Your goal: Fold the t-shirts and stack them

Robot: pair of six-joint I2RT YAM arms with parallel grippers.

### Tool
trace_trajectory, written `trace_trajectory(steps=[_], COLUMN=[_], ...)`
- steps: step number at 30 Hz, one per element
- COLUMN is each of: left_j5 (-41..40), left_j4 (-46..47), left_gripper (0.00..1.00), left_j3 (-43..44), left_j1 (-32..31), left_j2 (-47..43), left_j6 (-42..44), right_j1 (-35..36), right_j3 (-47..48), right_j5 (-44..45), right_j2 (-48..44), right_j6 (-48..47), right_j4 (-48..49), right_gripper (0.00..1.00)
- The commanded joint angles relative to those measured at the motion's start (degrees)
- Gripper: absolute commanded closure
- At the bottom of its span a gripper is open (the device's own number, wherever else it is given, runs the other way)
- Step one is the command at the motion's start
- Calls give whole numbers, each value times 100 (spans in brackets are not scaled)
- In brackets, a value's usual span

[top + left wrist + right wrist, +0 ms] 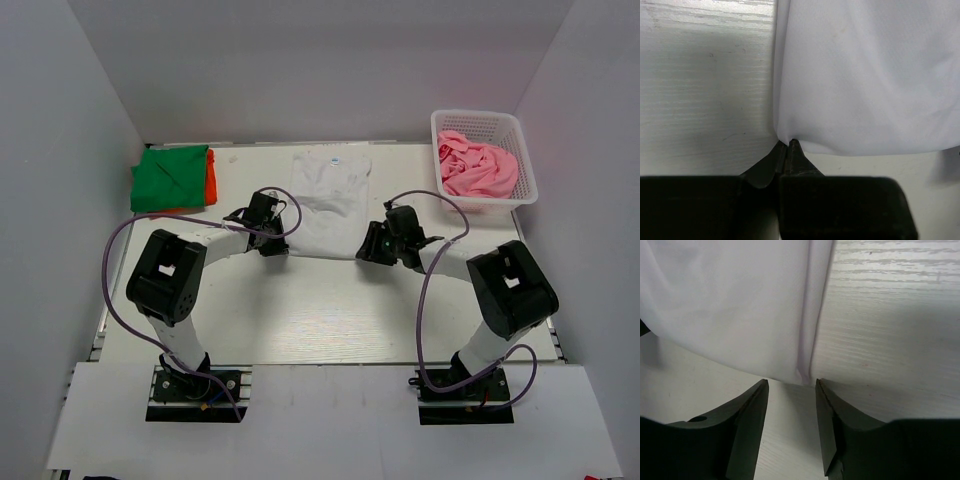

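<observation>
- Top external view: white t-shirt [330, 200] flat on the table [320, 320], in the middle towards the far edge, folded into a narrow strip with the collar at the far end and the hem nearest the arms.
- Same view: left gripper [278, 250] at the near left corner of that hem, right gripper [368, 245] at the near right corner, both arms bent inward towards the shirt.
- Left wrist view: left gripper [789, 142] clenched, tips pressed together with only a thin seam between them, pinching the very corner of the white t-shirt [865, 75]; hem running off to the right from the tips, with a shadow on the table under it.
- Right wrist view: right gripper [790, 382] released, fingers [752, 410] held apart with bare table showing in the gap; corner of the white t-shirt [740, 305] just ahead of the gap, not between the tips, with a doubled edge of cloth running away from the corner.
- Far left corner of the table: green t-shirt [168, 178] folded flat, lying on an orange t-shirt [211, 180] that peeks out along its right side.
- Far right: pink t-shirt [478, 168] crumpled inside a white basket [478, 116], well apart from both grippers.
</observation>
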Motion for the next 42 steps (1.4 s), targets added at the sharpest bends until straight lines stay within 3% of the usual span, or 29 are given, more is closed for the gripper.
trace_trajectory(steps=[1,7,11,14,15,16,21,25,29,33,38,42], left_j5=[53,53,53,53,123,123,316,1141,1415,2082,1891,1767], left_j4=[-44,9,9,-43,-105,-175,-306,-649,-1308,-1503,-1608,-1521], left_gripper=[100,100,100,100,100,100,100,100,100,100,100,100], left_j3=[-47,-100,-100,-100,-100,-100,-732,-1224,-1436,-1524,-1357,-1243], left_j1=[-14,-14,-14,-14,-14,-14,-67,-198,-260,-313,-313,-313], left_j2=[40,40,40,-83,-179,-276,-1356,-2349,-3456,-4598,-5075,-4953], left_j6=[59,59,59,59,-2,-3,-353,-416,-556,-609,-723,-723], right_j1=[-70,-53,-18,-52,-35,-35,0,-8,0,0,-17,-44], right_j3=[-191,186,301,135,108,91,-217,-436,-551,-402,-129,-77], right_j5=[593,410,32,-433,-479,-549,-1084,-1392,-1630,-1849,-1780,-1490], right_j2=[-254,80,282,265,195,142,-815,-1632,-2860,-3610,-4217,-4271], right_j6=[-21,-73,-65,-39,-65,-65,-188,-363,-653,-777,-856,-821], right_j4=[-252,-296,-138,222,310,337,127,-778,-2039,-2589,-2827,-2809], right_gripper=[50,47,58,75,92,100,100,100,100,100,100,100])
